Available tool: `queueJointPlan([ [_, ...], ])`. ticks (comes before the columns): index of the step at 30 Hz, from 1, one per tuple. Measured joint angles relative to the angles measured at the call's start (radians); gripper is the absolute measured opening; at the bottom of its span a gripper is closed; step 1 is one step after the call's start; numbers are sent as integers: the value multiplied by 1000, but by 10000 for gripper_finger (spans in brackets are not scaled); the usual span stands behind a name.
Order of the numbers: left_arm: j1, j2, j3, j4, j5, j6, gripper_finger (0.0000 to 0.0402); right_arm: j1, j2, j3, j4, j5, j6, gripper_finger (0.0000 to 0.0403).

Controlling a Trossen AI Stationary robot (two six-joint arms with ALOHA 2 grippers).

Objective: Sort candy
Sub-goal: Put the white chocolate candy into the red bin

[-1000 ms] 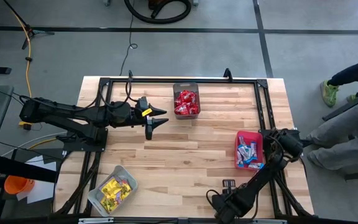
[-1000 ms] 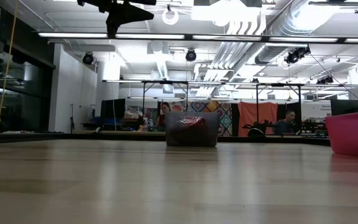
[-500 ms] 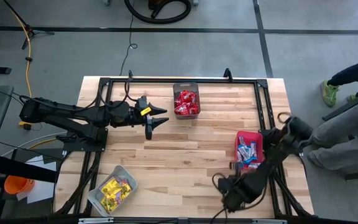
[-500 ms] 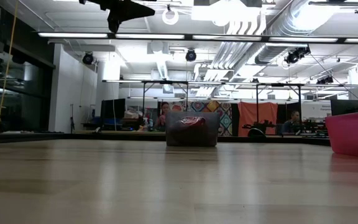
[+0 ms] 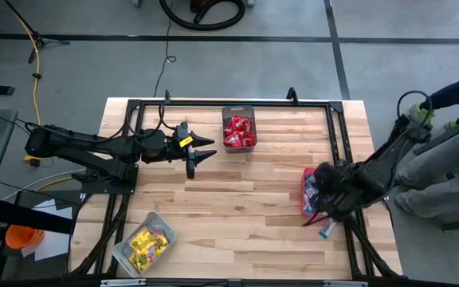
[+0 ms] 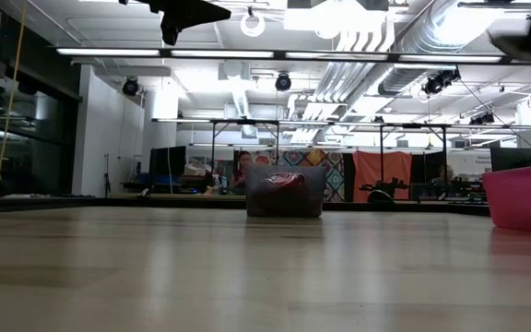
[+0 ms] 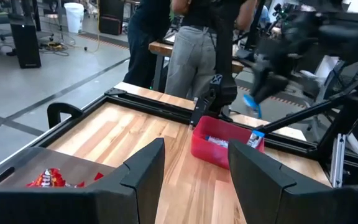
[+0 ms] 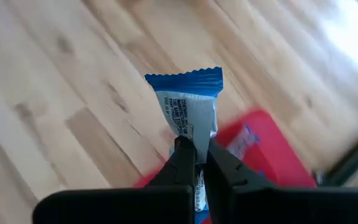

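My right gripper (image 8: 196, 158) is shut on a blue-and-white candy packet (image 8: 188, 106) above the red bin (image 8: 253, 140) at the table's right. In the high view this gripper (image 5: 324, 223) is blurred at the red bin's (image 5: 309, 191) near end. More blue-and-white candy lies in that bin. My left gripper (image 5: 202, 155) hangs open beside the clear grey bin (image 5: 239, 130) of red candy, nothing between its fingers (image 7: 143, 171). Yellow candy fills the clear grey bin (image 5: 143, 243) at the near left. My right gripper pinches the middle of the packet (image 8: 191, 138) between its two fingers, which come from above and point down. The packet sticks out past the fingertips, its blue crimped end (image 8: 185, 81) farthest from them. It is lifted clear of the bin and the table.
A black frame (image 5: 233, 102) runs along the table's far and side edges. Bare wood lies between the three bins. People stand just past the table's right edge (image 5: 445, 179); one shows behind the red bin in the left wrist view (image 7: 194, 43).
My right arm has swung fast from the table's near edge to the red bin, and it now shows blurred. A blue-and-white packet now hangs at its gripper, clear of the bin.
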Motion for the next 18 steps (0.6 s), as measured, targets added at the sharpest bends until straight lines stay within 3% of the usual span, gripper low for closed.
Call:
queueJointPlan([
  [5, 0, 0, 0, -1, 0, -1, 165, 7, -190, -234, 49, -161, 225, 1],
  [11, 0, 0, 0, -2, 0, -2, 165, -5, -328, -475, 256, -295, 575, 9],
  [18, 0, 0, 0, -2, -6, -27, 165, -21, -320, -409, 192, -281, 563, 56],
])
